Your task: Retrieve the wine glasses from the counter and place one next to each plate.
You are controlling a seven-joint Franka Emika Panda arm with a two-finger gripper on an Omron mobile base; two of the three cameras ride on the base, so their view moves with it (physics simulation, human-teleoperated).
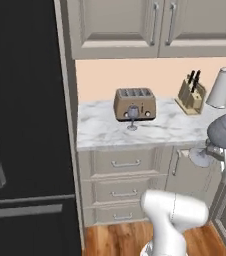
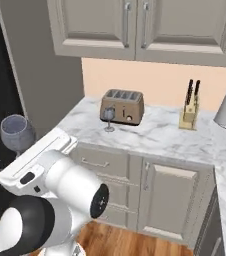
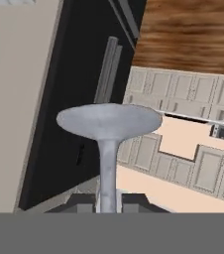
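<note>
The end effector [image 3: 108,201] is nearly closed, its two dark fingertips pinching the thin stem of one wine glass [image 1: 224,131], which it holds in the air, off the desk [image 1: 160,127]. In the hand view the stem rises straight up from between the fingertips to the round flat foot, so the glass's long axis runs across the end effector's own line, foot and bowl out to opposite sides of the fingertips. In the left base view this held glass is tilted, its smoky bowl up and to the right and its foot lower and to the left, hanging out in front of the desk's edge, over the cabinet doors. In the right base view its bowl [image 2: 16,131] stands just above the white forearm, at the far left. The second wine glass [image 1: 132,118] stands upright on the marble desk well away from the end effector, beyond it and toward the back wall, its long axis vertical with bowl up and foot flat on the top; it is just in front of the toaster [image 1: 134,103]. A knife block [image 1: 191,95] and a paper towel roll [image 1: 221,87] stand further along the desk.
</note>
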